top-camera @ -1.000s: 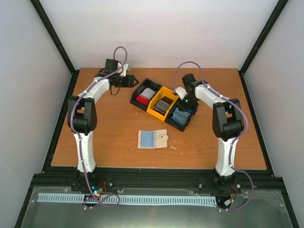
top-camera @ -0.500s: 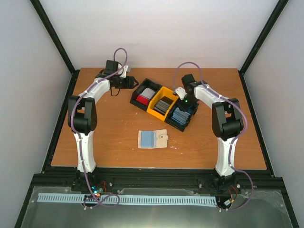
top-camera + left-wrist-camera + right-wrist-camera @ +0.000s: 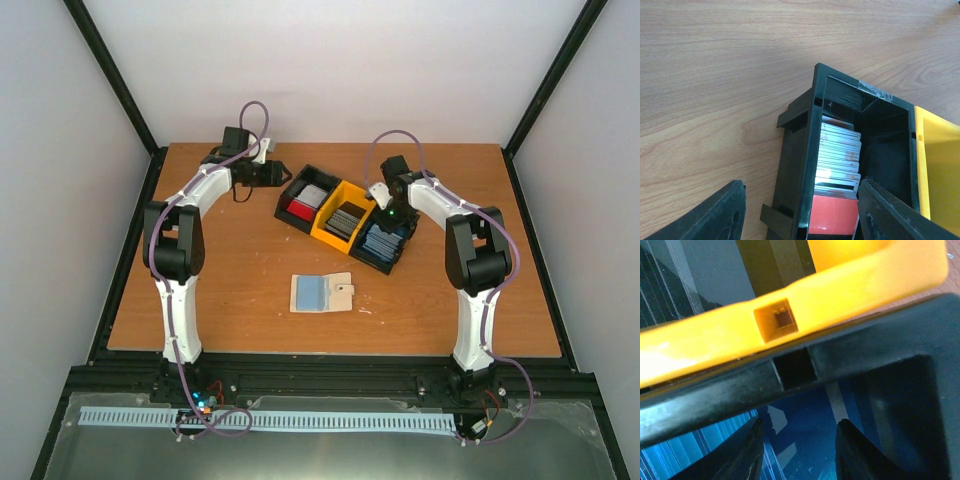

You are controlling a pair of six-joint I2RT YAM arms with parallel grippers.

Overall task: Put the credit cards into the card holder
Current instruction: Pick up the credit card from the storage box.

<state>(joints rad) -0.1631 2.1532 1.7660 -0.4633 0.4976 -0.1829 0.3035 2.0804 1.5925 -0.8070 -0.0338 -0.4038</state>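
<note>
The beige card holder (image 3: 340, 290) lies open on the table with a pale blue card (image 3: 310, 292) on its left half. Silver-and-red credit cards (image 3: 310, 198) (image 3: 837, 165) fill the tray's left black compartment. Dark grey cards (image 3: 345, 220) fill the yellow one, and blue cards (image 3: 383, 243) (image 3: 805, 440) fill the right black one. My left gripper (image 3: 279, 175) (image 3: 802, 215) is open and hovers to the left of the tray, tilted toward the left compartment. My right gripper (image 3: 389, 218) (image 3: 797, 455) is open, its tips down in the blue-card compartment with a blue card between them.
The black-and-yellow three-compartment tray (image 3: 322, 232) sits diagonally at the back middle of the wooden table (image 3: 230, 290). Its yellow wall (image 3: 790, 320) and a black divider (image 3: 715, 400) are right in front of the right wrist camera. Black frame rails border the table.
My right gripper has shifted slightly toward the far end of the blue-card compartment. The left arm and the card holder have not moved.
</note>
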